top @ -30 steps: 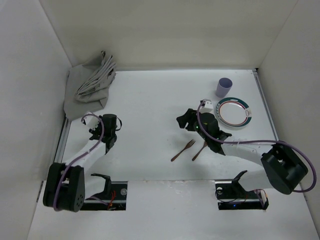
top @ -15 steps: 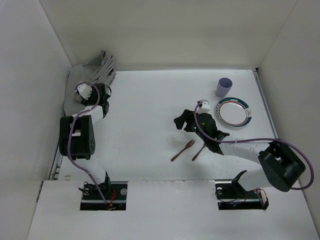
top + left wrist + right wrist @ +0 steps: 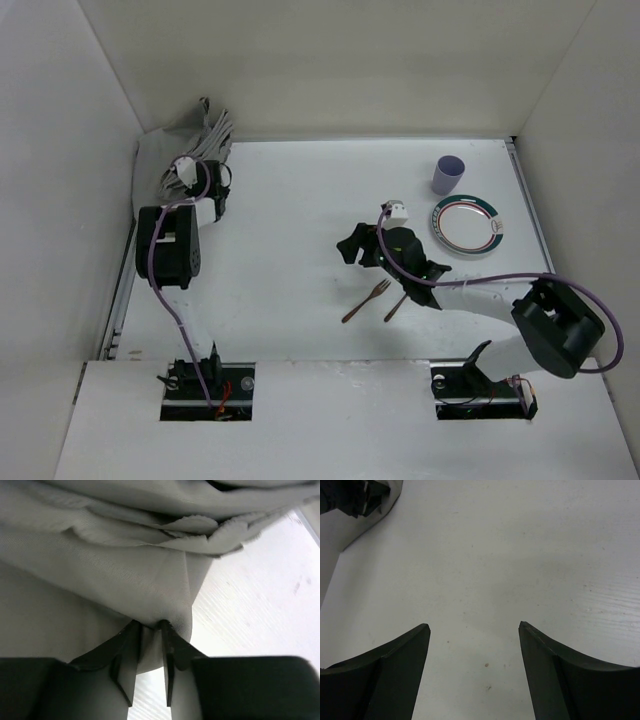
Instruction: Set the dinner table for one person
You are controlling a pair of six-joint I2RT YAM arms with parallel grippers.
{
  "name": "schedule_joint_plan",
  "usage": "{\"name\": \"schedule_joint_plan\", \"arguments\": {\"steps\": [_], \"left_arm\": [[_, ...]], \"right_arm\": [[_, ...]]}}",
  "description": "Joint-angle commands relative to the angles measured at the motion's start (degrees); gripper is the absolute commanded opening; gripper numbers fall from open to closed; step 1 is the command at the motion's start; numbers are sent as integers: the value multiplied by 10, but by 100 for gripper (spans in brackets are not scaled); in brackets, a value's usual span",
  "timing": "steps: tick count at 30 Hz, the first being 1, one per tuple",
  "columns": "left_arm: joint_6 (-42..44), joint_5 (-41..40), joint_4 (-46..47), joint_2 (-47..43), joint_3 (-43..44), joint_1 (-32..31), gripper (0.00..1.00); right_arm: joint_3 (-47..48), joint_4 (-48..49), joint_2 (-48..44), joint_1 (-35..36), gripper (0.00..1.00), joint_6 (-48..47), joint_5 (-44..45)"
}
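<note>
The dinner table [image 3: 300, 190] is a matte white surface. A crumpled grey cloth mat [image 3: 170, 160] lies at its far left corner. My left gripper [image 3: 214, 185] reaches to the mat's right edge. In the left wrist view my left gripper [image 3: 149, 632] is shut on a fold of the mat [image 3: 100, 580]. My right gripper [image 3: 350, 246] hangs open and empty over bare table, left of the plate. In the right wrist view my right gripper [image 3: 474, 627] has its jaws wide apart over the white surface [image 3: 485, 555]. A brown fork [image 3: 366, 300] and a brown spoon [image 3: 399, 300] lie just in front of it.
A white plate with a green rim [image 3: 466, 222] sits at the right. A lilac cup [image 3: 447, 174] stands behind it. White walls close in the table on three sides. The left arm's dark link [image 3: 168, 246] lies along the left edge.
My left arm has swung away to the far left corner and closed on the mat's edge. My right gripper has drifted a little left.
</note>
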Motion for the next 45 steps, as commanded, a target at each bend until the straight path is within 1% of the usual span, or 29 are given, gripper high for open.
{"name": "schedule_joint_plan", "arguments": {"steps": [1, 2, 4, 9, 13, 16, 18, 21, 22, 23, 24, 27, 28, 29, 31, 33, 34, 37, 39, 41, 43, 45], "left_arm": [[12, 64, 12, 20, 20, -44, 15], [11, 76, 13, 23, 21, -56, 13], [1, 100, 12, 27, 17, -99, 9], [-2, 114, 5, 26, -4, -205, 7], [-17, 123, 12, -28, -67, -258, 6], [-24, 119, 13, -87, -126, -277, 7], [-25, 123, 13, -131, -159, -285, 11], [-25, 116, 17, -224, -211, -296, 35], [-25, 109, 24, -265, -233, -297, 43], [-27, 101, 33, -307, -255, -298, 48], [-31, 95, 37, -338, -271, -298, 50], [-39, 73, 42, -442, -325, -294, 52], [-46, 66, 39, -477, -346, -291, 52], [-55, 54, 35, -508, -369, -287, 52], [-81, 32, 24, -558, -411, -275, 52], [-117, 9, 3, -602, -452, -254, 52], [-139, 1, -13, -622, -472, -237, 52], [-176, -2, -56, -667, -509, -181, 53], [-174, 5, -81, -698, -522, -140, 53], [-172, 7, -112, -729, -526, -104, 54], [-180, 7, -146, -762, -533, -67, 55], [-196, 10, -164, -780, -542, -41, 55]], "right_arm": [[18, 24, -3, 5, 77, -10, 3], [15, 27, -7, 5, 77, -10, 4], [10, 30, -14, 5, 77, -8, 5], [-5, 38, -33, 0, 77, -4, 24], [-12, 38, -50, -6, 78, -4, 39], [-16, 38, -58, -6, 78, -4, 44], [-17, 38, -60, -7, 78, -3, 47], [-17, 38, -60, -7, 76, -3, 48], [-17, 38, -60, -7, 73, -5, 48], [-16, 38, -58, -7, 70, -6, 48], [-15, 38, -55, -7, 63, -7, 48], [-2, 28, -42, -5, 35, -16, 45], [4, 24, -36, -5, 29, -21, 44], [13, 16, -29, -5, 25, -26, 44], [42, -8, -10, 4, 25, -35, 43], [85, -42, 19, 23, 27, -43, 48], [116, -64, 41, 36, 31, -48, 52], [193, -101, 103, 65, 49, -61, 72], [264, -125, 160, 81, 64, -72, 85], [330, -152, 206, 91, 73, -81, 87], [408, -189, 265, 98, 78, -89, 88], [490, -230, 324, 101, 80, -89, 97]]}}
